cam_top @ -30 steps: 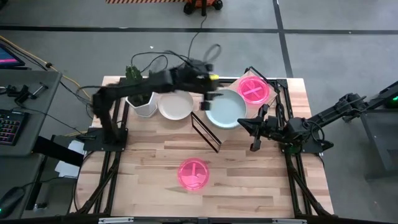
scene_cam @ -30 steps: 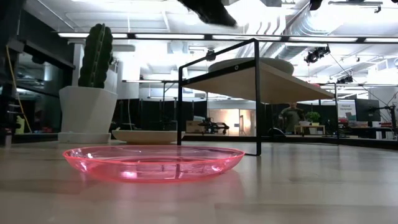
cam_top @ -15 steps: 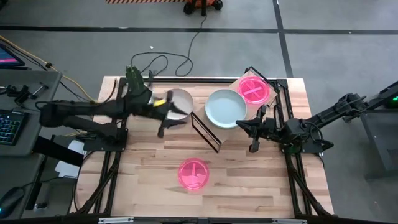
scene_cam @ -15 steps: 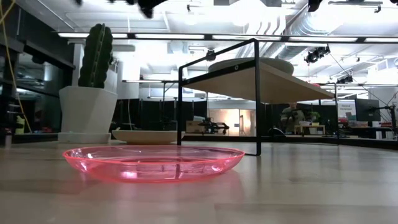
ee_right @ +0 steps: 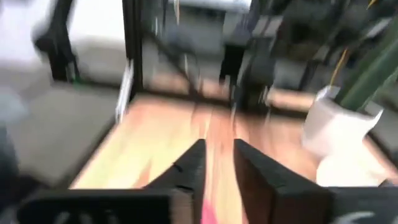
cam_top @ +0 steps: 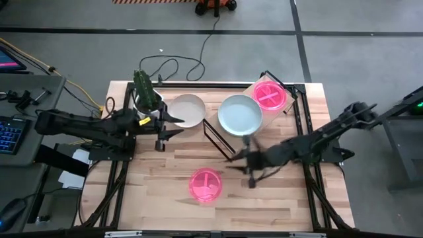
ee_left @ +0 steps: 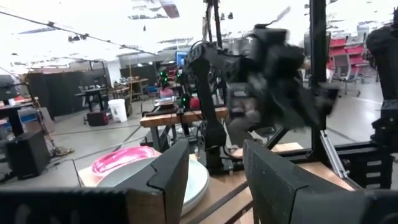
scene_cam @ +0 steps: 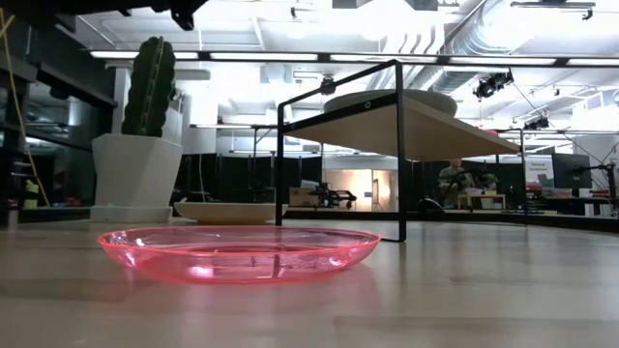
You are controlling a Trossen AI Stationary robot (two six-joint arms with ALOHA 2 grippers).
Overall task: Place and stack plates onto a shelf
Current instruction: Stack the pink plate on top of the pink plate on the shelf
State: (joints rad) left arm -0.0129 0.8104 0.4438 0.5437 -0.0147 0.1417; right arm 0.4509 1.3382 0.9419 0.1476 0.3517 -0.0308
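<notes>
One pink plate [cam_top: 206, 184] lies flat on the tabletop near the near edge, and fills the foreground of the low view [scene_cam: 237, 253]. A cream-white plate [cam_top: 187, 110] rests on the table beside the shelf [cam_top: 254, 88]. On the plywood shelf sit a pale grey-green plate [cam_top: 240, 114] and a second pink plate [cam_top: 269, 94]. My right gripper [cam_top: 243, 165] is open, above the table to the right of the near pink plate. My left gripper [cam_top: 172, 127] is open and empty, just near of the cream plate. All the plates are in view.
A white pot with a green cactus [cam_top: 147, 99] stands at the far left, close to my left gripper. The shelf's black frame leg [cam_top: 218, 141] slants across the table's middle. Bare planks [cam_top: 152, 192] lie left of the near pink plate.
My left arm has drawn back from above the grey-green plate on the shelf toward the table's left edge, past the cream plate. My right arm has swung from the right edge toward the table's middle and near side, toward the near pink plate. No plate has moved.
</notes>
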